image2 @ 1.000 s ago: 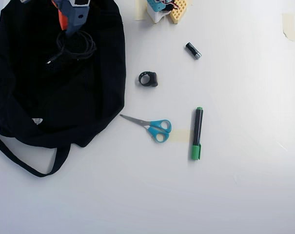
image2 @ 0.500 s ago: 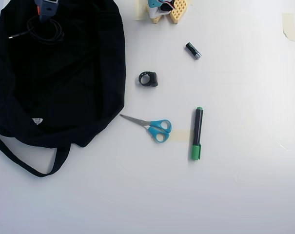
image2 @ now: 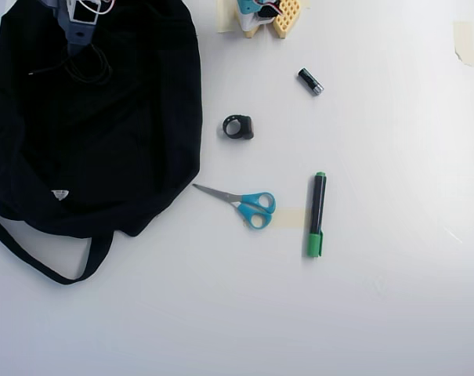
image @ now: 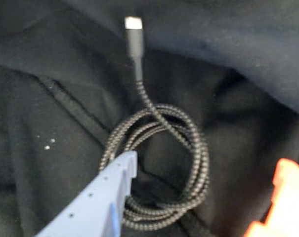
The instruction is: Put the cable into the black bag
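1. In the wrist view my fingers (image: 114, 182) are spread wide, blue one low left, orange one low right, gripping nothing.
2. The cable (image: 189, 163) lies coiled between them on the black bag (image2: 142, 141), upper left of the overhead view.
3. Scissors (image2: 248, 204) rest on the surface (image2: 378, 313).
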